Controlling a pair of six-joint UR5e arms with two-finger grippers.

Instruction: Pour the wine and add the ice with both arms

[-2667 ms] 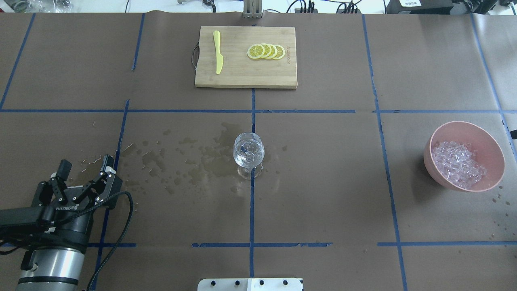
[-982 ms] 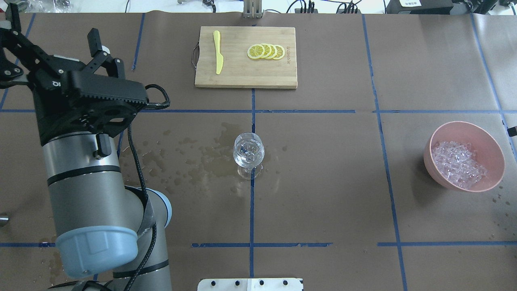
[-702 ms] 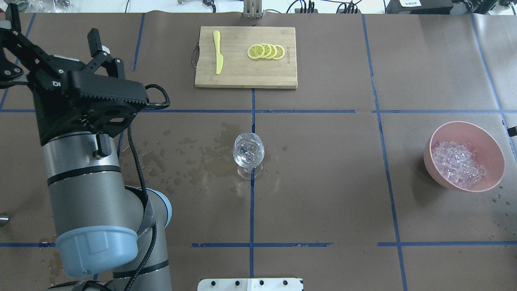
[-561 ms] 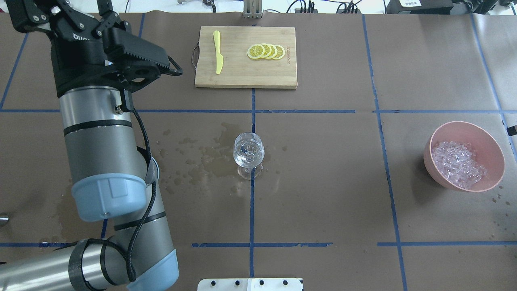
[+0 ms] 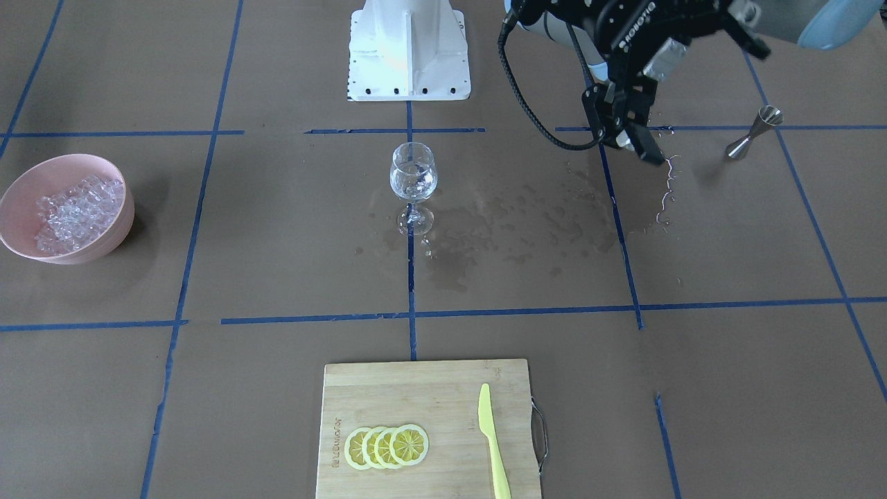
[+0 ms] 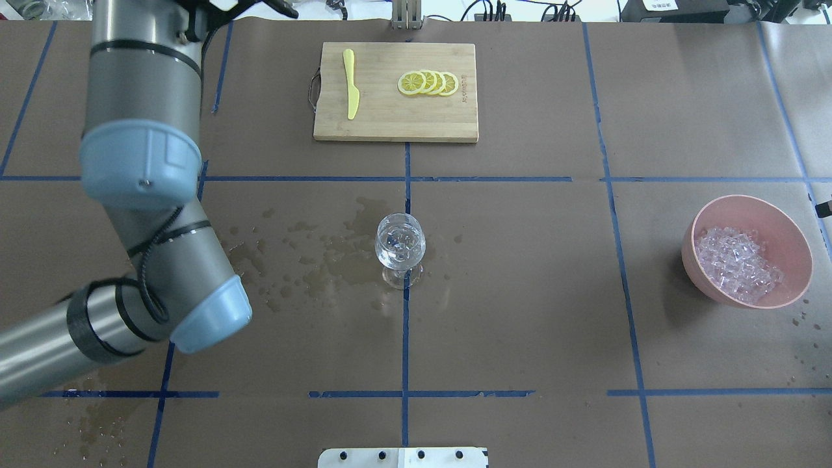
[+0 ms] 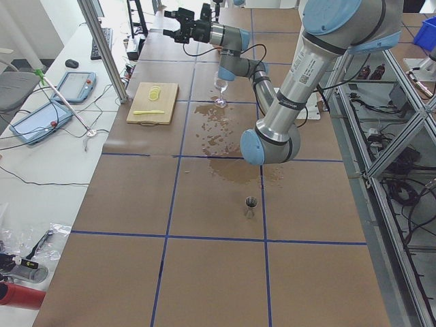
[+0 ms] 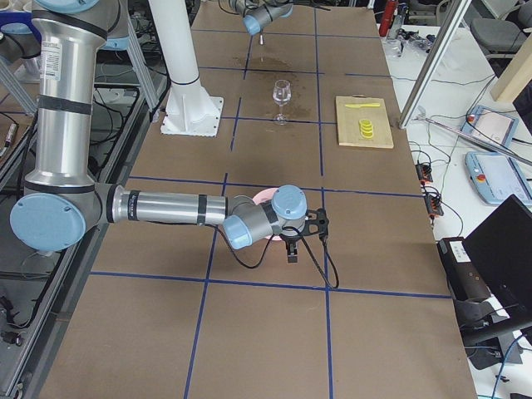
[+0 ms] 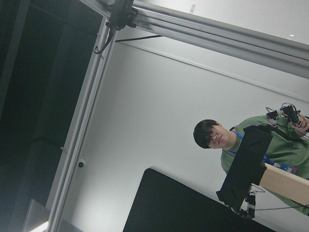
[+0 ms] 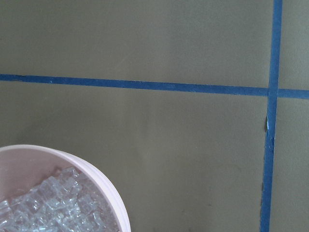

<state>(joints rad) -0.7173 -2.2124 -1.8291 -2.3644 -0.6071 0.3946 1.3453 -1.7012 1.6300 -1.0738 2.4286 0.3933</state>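
My left arm (image 6: 140, 97) high, well apart from clear stemmed glass (image 6: 400, 242); left fingers (image 5: 627, 128) spread, empty. My right arm (image 8: 166, 208) nearer job: right fingers (image 8: 292, 249), empty, open or closed unreadable, just beyond pink bowl (image 6: 773, 221), which sits between them and glass. Clear ice cubes (image 6: 738, 263) heaped in bowl. Wine (image 5: 413, 186) low in glass.

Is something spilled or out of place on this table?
Yes. Wet splash stains darken the brown paper beside the stemmed glass, spreading toward the metal jigger on the robot's left side. Both stand upright.
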